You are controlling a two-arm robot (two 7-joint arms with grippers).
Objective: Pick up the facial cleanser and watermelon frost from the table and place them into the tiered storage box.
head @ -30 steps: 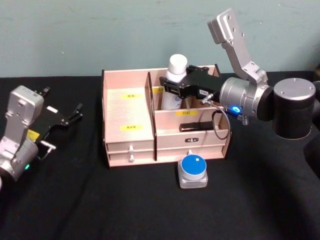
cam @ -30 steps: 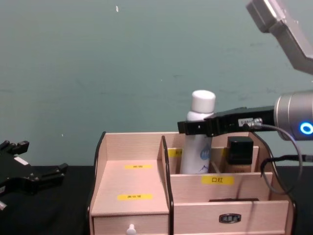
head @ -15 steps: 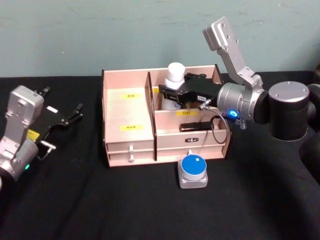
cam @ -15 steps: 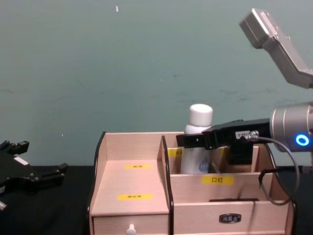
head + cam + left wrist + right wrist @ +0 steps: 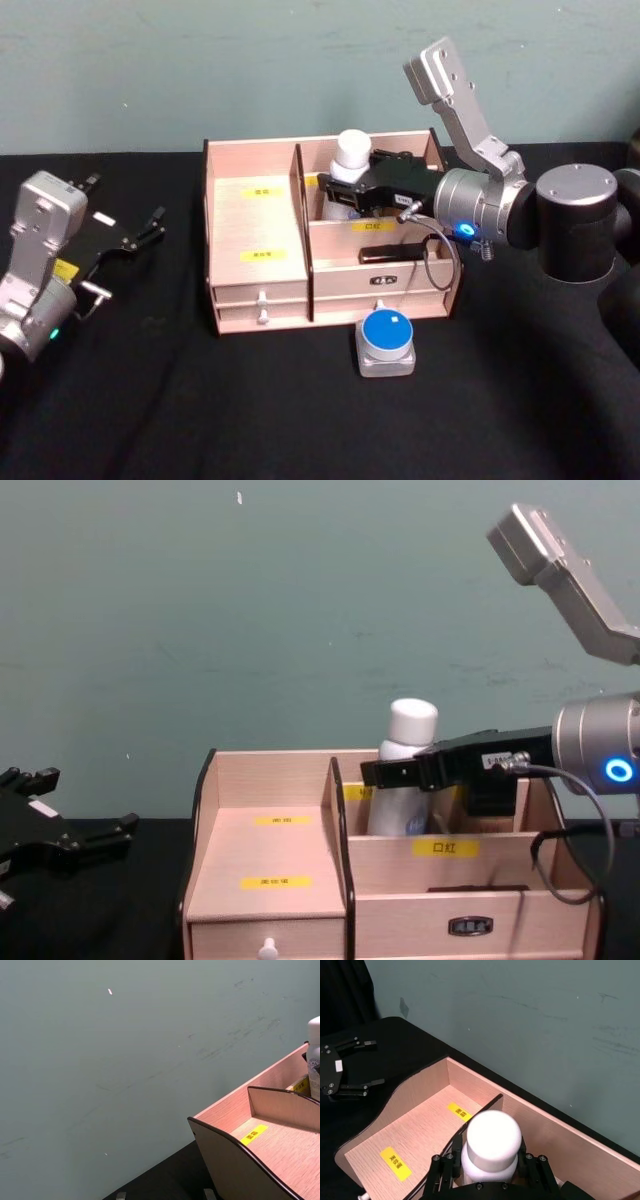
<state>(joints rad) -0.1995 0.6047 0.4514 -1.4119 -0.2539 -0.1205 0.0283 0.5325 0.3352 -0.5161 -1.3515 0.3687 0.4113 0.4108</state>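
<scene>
Right gripper [image 5: 348, 190] clamps facial cleanser [image 5: 352, 152], upper centre, in tiered storage box [image 5: 240, 225]; seat upright before release; left gripper [image 5: 125, 205] parked wide, left

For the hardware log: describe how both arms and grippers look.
Both arms are silver-grey metal with boxy links. The right arm has a glowing blue ring, a black cylindrical joint and a looping black cable. The left arm carries a yellow sticker and a green light. Left gripper and right gripper are black, two-fingered.
</scene>
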